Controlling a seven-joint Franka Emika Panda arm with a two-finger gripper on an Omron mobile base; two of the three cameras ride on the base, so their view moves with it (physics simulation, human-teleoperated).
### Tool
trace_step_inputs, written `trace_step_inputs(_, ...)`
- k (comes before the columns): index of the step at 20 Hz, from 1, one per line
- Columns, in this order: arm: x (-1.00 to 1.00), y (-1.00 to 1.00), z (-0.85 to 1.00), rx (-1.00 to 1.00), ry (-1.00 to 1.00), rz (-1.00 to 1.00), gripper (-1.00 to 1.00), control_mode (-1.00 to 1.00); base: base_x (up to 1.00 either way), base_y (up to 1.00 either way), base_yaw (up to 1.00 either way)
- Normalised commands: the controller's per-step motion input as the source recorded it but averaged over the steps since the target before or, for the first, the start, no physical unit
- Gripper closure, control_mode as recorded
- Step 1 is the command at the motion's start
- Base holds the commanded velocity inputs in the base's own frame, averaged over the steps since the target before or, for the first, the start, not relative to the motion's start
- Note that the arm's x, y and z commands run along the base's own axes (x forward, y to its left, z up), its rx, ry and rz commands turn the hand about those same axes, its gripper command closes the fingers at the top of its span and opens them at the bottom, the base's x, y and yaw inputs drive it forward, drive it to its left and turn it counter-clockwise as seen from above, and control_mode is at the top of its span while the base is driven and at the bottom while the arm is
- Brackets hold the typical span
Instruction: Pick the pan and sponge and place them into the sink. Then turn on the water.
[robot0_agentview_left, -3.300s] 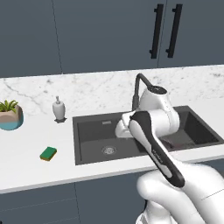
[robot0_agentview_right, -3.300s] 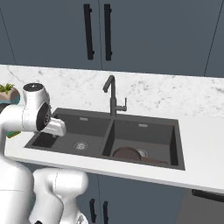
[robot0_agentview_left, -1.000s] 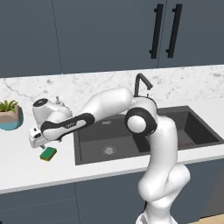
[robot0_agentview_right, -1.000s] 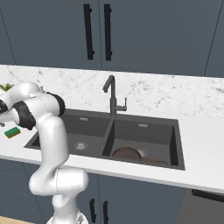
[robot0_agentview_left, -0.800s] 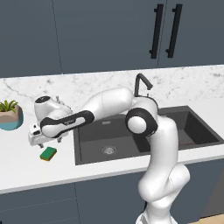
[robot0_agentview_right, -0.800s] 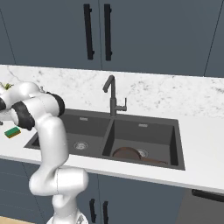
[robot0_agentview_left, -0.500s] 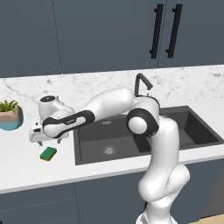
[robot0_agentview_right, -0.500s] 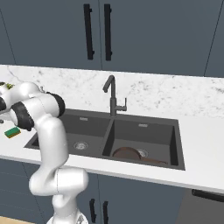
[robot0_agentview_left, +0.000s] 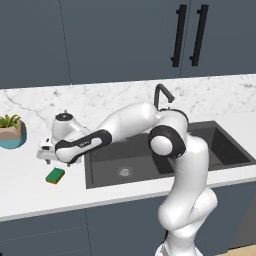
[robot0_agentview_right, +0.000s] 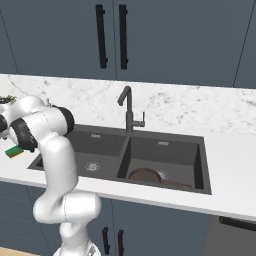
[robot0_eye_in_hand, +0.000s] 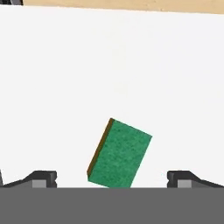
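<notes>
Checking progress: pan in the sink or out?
In. The pan lies in the sink's right basin, beside the drain.

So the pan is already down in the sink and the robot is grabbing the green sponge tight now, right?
Not quite. The pan is in the sink, but the end effector isn't grabbing the sponge yet. The hand view shows the fingers spread wide, the sponge lying loose on the white counter between them.
</notes>
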Motion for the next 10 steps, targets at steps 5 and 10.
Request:
trace_step_inputs(5,-0.15,-0.04,0.00,-0.11,-0.05,-0.01,-1.00,-1.00,0.00,0.00,0.00)
trace_step_inputs(10,0.03,0.14,0.00,-0.12,0.12,0.00,-1.00,-1.00,0.00,0.00,0.00)
